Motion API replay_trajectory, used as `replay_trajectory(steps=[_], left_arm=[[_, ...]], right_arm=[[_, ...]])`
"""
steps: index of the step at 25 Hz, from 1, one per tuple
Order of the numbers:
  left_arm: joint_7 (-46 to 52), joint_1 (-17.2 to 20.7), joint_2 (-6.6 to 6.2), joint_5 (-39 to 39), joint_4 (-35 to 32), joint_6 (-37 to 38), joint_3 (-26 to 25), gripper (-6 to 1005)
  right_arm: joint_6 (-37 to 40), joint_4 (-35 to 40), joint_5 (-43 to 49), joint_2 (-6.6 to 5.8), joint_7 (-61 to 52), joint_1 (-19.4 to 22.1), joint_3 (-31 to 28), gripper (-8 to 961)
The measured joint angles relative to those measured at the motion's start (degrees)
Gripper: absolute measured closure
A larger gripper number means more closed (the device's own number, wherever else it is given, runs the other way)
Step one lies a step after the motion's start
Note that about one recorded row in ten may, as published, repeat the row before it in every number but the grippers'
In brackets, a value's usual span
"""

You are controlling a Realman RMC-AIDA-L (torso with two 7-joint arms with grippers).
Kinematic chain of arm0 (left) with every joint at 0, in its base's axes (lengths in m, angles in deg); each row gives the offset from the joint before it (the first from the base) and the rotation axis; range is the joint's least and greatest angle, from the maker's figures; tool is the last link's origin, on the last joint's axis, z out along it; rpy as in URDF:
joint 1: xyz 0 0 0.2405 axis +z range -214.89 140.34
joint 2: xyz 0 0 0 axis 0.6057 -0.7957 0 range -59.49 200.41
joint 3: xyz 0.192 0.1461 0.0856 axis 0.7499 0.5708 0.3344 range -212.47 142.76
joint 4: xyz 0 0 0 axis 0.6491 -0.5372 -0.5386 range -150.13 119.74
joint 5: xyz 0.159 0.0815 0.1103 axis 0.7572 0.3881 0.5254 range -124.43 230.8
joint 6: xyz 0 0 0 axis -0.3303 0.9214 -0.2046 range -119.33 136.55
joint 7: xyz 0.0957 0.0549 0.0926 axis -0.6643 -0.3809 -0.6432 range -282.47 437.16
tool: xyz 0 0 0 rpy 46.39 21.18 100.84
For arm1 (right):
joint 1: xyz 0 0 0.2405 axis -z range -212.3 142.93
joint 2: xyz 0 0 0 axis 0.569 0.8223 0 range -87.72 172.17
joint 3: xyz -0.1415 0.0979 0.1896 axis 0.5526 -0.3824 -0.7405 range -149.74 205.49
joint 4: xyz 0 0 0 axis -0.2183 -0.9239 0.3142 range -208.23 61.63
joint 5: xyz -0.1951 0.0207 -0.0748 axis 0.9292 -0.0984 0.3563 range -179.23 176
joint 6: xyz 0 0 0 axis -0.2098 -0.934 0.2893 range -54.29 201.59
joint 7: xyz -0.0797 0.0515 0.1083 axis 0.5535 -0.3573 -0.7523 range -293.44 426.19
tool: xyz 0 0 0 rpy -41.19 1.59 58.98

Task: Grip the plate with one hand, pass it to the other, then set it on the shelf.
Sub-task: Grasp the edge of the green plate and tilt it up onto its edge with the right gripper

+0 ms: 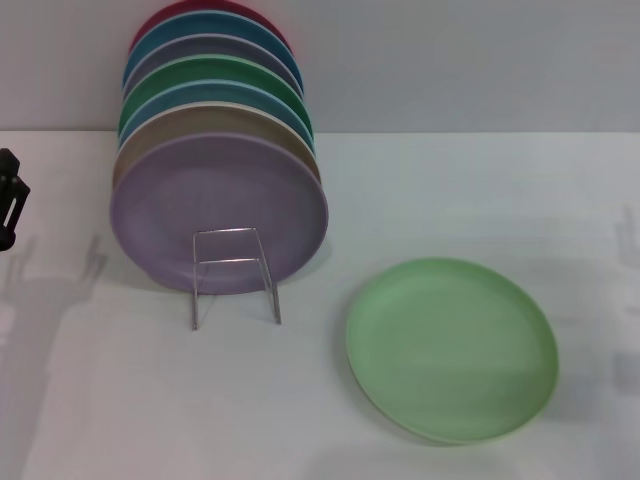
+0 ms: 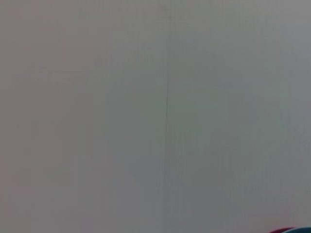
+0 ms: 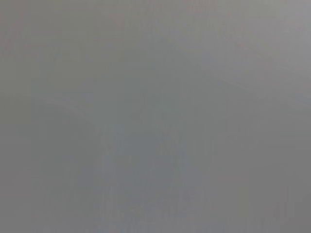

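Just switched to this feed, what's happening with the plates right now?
Nothing is being handled yet. The round, matte light mint-green plate lies flat on the white table, to the right of the thin silver wire rack, which holds a row of upright coloured plates with a lilac plate in front. The black left gripper sits at the left edge, away from everything; the right gripper isn't visible.

A white table (image 1: 420, 180) fills the lower frame, faintly shadowed at left. Behind it, across the top, runs a plain grey wall (image 1: 450, 60).
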Motion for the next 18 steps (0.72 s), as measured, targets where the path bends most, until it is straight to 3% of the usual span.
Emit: replay_trajectory(steps=[11, 14, 18], left_arm=[[0.0, 0.1, 0.01, 0.0, 0.0, 0.0, 0.2, 186], [0.0, 0.3, 0.01, 0.0, 0.0, 0.0, 0.2, 187], [0.0, 0.5, -0.03, 0.0, 0.0, 0.0, 0.2, 187]], right_arm=[[-1.8, -6.3, 0.0, -0.27, 7.3, 1.4, -1.0, 384], [-7.0, -10.3, 0.2, -1.0, 4.6, 1.7, -2.1, 385], [-16.1, -17.1, 0.8, -3.33, 2.1, 2.1, -2.6, 386]])
